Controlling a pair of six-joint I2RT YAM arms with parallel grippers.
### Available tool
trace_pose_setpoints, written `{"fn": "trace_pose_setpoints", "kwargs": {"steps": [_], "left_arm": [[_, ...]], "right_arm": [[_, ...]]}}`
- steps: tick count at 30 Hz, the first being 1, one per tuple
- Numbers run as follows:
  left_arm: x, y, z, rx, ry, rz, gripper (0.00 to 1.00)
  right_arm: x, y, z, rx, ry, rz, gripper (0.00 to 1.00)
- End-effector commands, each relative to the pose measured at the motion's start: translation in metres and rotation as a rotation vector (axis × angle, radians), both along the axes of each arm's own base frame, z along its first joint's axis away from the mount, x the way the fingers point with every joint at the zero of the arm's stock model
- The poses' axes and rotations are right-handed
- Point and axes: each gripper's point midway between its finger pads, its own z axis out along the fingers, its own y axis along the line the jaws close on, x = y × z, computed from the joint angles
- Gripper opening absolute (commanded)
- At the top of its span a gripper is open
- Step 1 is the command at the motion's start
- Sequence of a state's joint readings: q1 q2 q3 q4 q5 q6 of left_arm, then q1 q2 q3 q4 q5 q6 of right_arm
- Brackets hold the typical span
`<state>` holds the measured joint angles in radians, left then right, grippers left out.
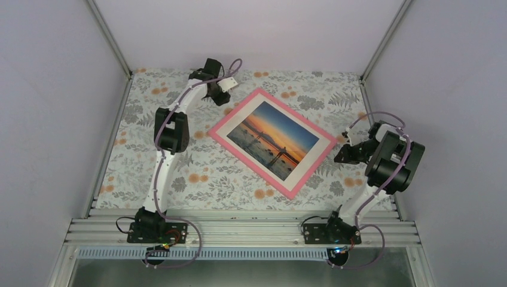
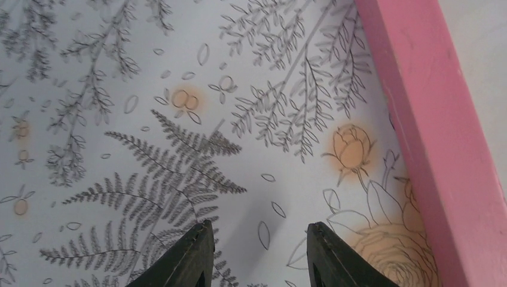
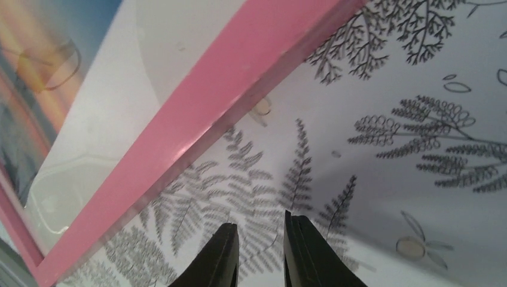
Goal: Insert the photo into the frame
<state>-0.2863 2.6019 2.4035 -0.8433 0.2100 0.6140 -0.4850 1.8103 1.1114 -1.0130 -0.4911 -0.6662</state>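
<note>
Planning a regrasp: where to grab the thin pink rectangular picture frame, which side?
Outer rail of the thin pink rectangular picture frame nearest the right gripper, approached low from the floral tablecloth side. Lying flat, only that raised edge likely offers purchase.

Plain pale walls (image 1: pixel 48 119) enclose a fern-and-flower patterned tabletop (image 1: pixel 206 179), evenly lit.

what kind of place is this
Probably a robot test booth, not a home: plain walls close in a floral-covered table, with the left arm and right arm bolted to a metal rail.
</note>
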Motion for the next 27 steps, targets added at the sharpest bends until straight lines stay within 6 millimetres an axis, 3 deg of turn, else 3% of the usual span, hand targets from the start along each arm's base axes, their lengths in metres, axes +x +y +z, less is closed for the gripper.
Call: {"fn": "trace_pose_setpoints", "kwargs": {"steps": [1,5,10,16,22,27], "left_arm": [[-0.019,-0.002,-0.011,0.014,0.063,-0.036,0.39],[-0.045,0.0,-0.017,0.013,0.109,-0.075,0.38],[-0.079,0.004,-0.01,0.009,0.141,-0.13,0.37],[-0.146,0.023,-0.016,-0.002,0.241,-0.163,0.37],[-0.217,0.046,-0.021,0.012,0.317,-0.176,0.37],[-0.241,0.074,-0.022,0.045,0.319,-0.101,0.37]], "right_arm": [[0.014,0.002,-0.015,0.007,0.008,-0.028,0.19],[0.027,0.011,-0.02,0.016,0.002,-0.01,0.18],[0.047,0.025,-0.028,0.029,-0.004,0.03,0.19],[0.083,0.046,-0.034,0.035,-0.037,0.095,0.2],[0.103,0.082,-0.04,0.072,-0.038,0.169,0.2],[0.107,0.122,-0.038,0.13,-0.03,0.229,0.21]]}}
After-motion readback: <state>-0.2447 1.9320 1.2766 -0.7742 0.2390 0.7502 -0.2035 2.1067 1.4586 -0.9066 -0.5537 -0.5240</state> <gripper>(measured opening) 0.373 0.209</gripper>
